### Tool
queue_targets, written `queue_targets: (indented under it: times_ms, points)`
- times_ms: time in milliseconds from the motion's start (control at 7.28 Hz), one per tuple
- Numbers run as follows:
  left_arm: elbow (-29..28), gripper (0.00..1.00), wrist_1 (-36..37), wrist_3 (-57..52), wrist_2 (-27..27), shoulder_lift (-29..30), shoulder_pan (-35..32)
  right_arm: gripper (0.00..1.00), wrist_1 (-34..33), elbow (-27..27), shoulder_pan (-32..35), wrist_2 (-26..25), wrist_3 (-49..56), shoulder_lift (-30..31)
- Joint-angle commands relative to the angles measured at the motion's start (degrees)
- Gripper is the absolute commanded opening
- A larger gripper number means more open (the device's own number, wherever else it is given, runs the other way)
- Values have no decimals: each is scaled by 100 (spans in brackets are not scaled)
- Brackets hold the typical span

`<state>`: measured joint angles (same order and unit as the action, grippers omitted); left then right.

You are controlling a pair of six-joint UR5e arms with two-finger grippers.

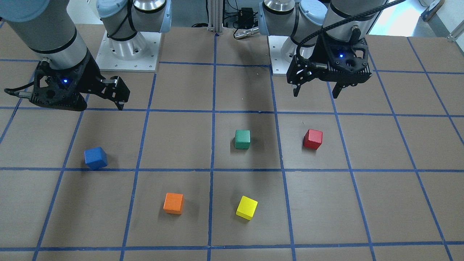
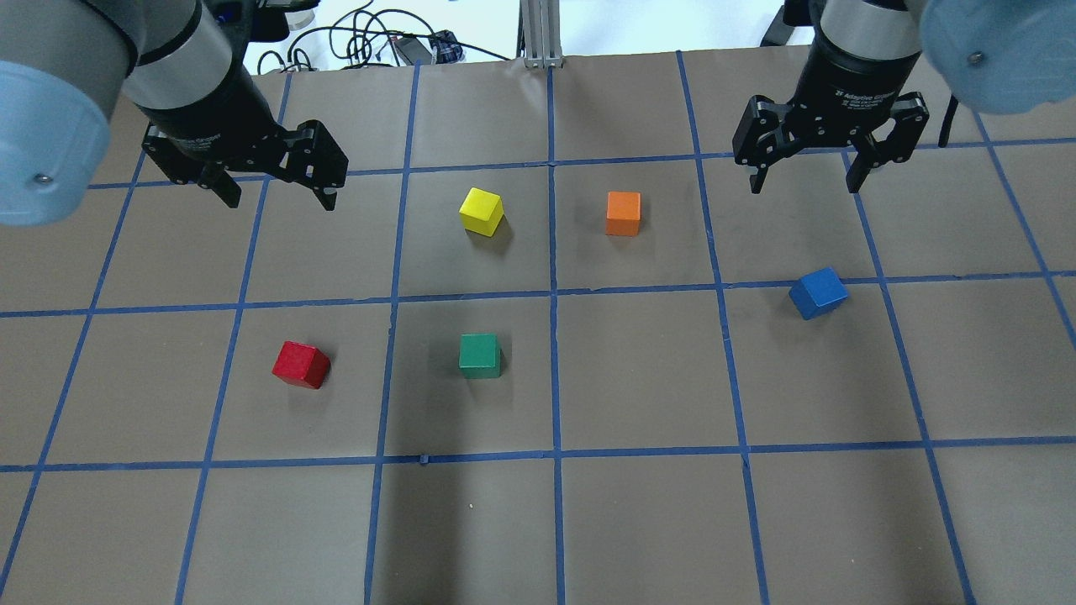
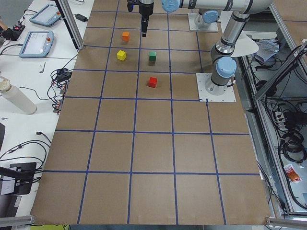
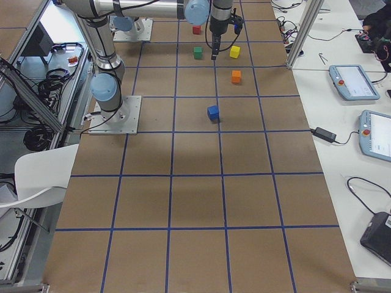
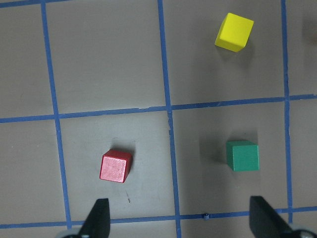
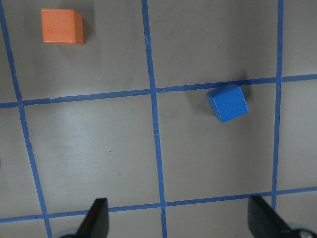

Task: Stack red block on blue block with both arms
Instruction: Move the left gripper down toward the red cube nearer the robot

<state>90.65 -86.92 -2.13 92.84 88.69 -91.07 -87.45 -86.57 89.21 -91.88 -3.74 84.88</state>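
Note:
The red block (image 1: 313, 139) sits on the brown gridded table, also seen in the overhead view (image 2: 301, 364) and the left wrist view (image 5: 116, 166). My left gripper (image 2: 280, 200) hangs open and empty above the table, apart from the red block; in the front view (image 1: 315, 95) it is on the robot's side of it. The blue block (image 1: 95, 158) sits turned on a blue tape line, also in the overhead view (image 2: 817, 292) and the right wrist view (image 6: 227, 102). My right gripper (image 2: 805, 185) hangs open and empty above the table, apart from the blue block.
A green block (image 2: 480, 355) sits right of the red block. A yellow block (image 2: 482, 211) and an orange block (image 2: 623, 213) sit at the far middle. The arm bases (image 1: 128, 54) stand at the robot's edge of the table.

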Motion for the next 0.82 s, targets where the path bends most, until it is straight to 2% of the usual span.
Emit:
queue_targets:
  times_ms: [0, 687]
  points:
    - [-21, 100, 8, -7, 24, 8, 2, 100, 9, 0, 0, -5, 22, 2]
    - [49, 100, -62, -120, 85, -18, 37, 100, 17, 0, 0, -22, 110, -7]
